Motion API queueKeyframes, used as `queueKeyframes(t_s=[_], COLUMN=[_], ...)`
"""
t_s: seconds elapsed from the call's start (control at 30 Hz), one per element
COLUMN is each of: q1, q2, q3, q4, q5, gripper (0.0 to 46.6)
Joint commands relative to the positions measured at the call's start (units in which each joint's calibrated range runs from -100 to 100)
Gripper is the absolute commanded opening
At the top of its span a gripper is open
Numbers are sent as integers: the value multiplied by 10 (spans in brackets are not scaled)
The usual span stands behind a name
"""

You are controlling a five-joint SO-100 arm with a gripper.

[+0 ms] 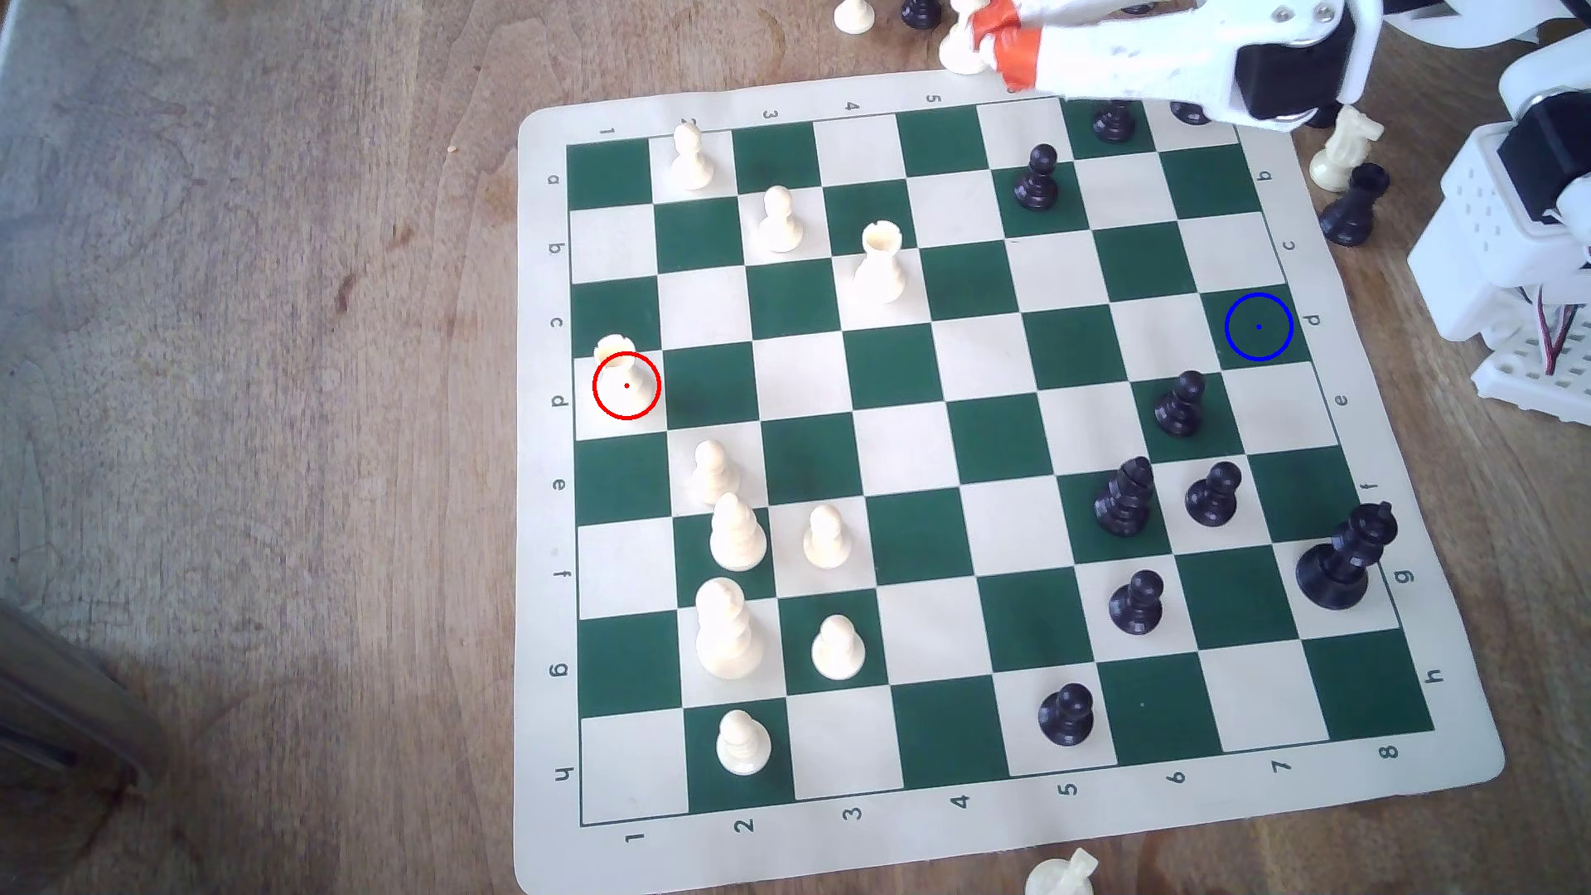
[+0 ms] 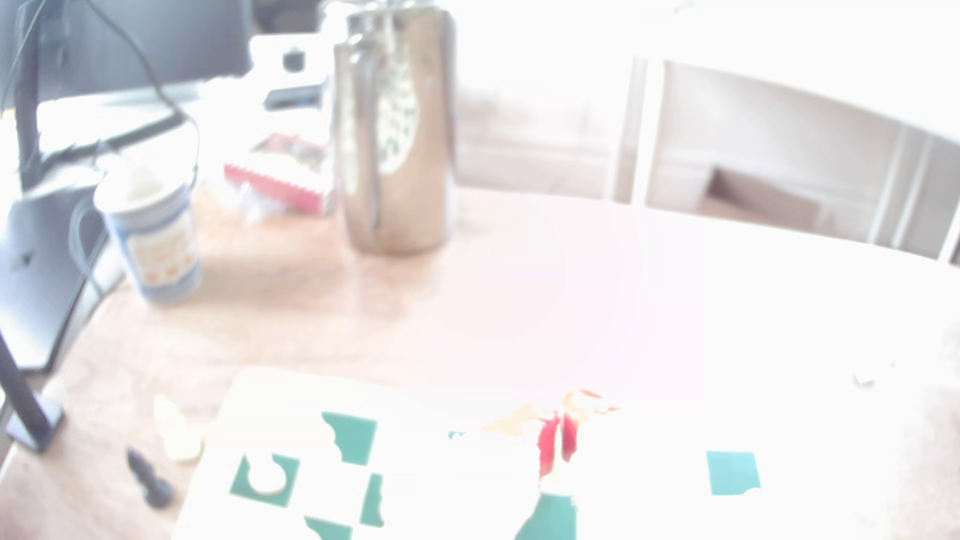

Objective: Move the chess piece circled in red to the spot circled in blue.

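Tool (image 1: 1003, 52) far off, gripper shut and empty; bring it over white rook (image 1: 622, 370); descend straight, avoid neighbouring pawn (image 1: 713, 472).

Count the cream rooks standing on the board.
2: the red-circled rook at the board edge on the exterior view's left, a second rook nearer its middle. The arm may hide others.

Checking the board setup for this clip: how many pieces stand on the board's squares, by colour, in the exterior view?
Cream pieces: 10
Black pieces: 9, two partly hidden by the arm
Total: 19
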Motion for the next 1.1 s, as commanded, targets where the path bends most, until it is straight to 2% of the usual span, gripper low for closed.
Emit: queueKeyframes(t_s=[0.0,0.07,0.37,0.6,0.77,1.07], q1=[-15,-1,16,14,22,45], q2=[125,223,459,577,653,727], q3=[-174,-249,-370,-494,-570,-629], q4=[56,61,21,4,20,20], q5=[-10,-12,-19,-38,-27,-27], gripper=[3,13,110,139,147,151])
